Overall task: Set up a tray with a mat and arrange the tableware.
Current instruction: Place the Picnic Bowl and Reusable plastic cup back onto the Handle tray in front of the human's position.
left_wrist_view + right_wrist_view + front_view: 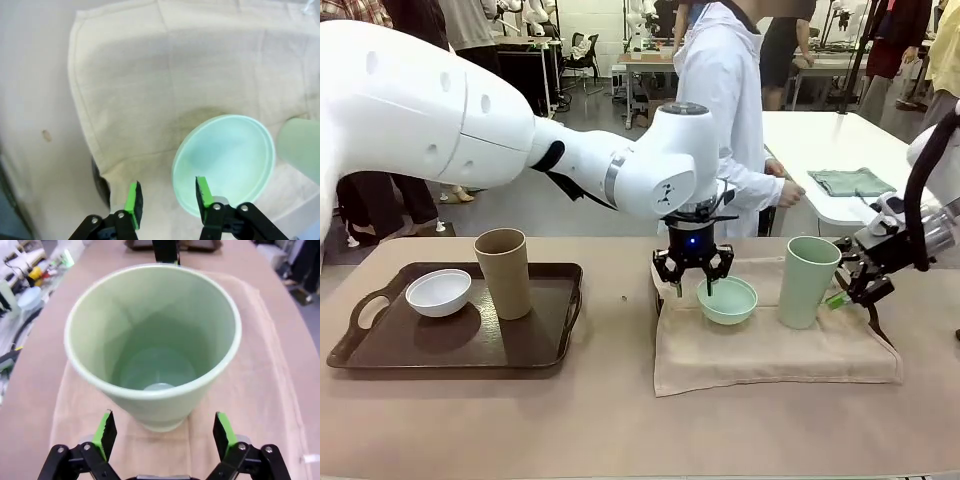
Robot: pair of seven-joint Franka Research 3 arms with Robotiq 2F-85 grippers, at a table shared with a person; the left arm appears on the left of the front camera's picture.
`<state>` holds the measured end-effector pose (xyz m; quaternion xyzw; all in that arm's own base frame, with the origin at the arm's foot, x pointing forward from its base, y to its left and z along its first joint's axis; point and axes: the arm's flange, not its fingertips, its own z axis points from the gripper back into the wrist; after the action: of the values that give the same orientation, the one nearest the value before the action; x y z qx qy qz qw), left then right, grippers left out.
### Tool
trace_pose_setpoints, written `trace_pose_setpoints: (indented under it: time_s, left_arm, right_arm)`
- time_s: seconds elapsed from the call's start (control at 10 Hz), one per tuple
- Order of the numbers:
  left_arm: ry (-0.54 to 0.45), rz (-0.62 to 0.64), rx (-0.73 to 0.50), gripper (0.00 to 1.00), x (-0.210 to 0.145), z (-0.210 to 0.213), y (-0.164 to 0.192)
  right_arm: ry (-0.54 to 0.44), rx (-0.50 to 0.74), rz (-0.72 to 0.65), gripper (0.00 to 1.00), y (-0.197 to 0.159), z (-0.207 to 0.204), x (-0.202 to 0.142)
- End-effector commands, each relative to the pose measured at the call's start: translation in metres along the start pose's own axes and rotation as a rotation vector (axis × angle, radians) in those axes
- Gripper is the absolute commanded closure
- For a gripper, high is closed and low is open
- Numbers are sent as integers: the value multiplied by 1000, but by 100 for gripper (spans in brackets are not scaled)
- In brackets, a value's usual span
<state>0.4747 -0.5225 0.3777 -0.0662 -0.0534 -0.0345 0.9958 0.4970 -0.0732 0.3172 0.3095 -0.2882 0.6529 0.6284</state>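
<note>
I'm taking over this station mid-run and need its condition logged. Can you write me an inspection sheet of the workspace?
Surface: table under a tan cover, flat.
Job's things: small white bowl and tall tan-brown cup upright on the dark tray; small mint-green bowl and tall mint-green cup upright on the beige mat, apart from each other.
Clutter: one small dark speck on the cover.
Grippers: left gripper open, straddling the mint-green bowl's rim; right gripper open, facing the mint-green cup, not gripping.
Cables: black cable looping along the right arm.
Surroundings: person in a white coat at the far side; folded green cloth on a white table behind.
</note>
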Motion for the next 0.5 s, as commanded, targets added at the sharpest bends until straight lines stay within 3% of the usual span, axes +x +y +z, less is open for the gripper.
trace_pose_setpoints:
  time_s: [0.0,0.2,0.3,0.4]
  left_arm:
    - [-10,-31,34,26,-9,23,13]
    - [-20,-51,56,6,-16,53,20]
    - [-38,-72,60,0,-21,72,24]
    - [-55,-91,63,0,-24,93,30]
  right_arm:
    - [61,-25,-57,0,19,17,11]
    - [171,-65,-213,0,30,45,27]
    - [222,-81,-331,0,35,59,41]
    - [273,-140,-409,0,39,71,62]
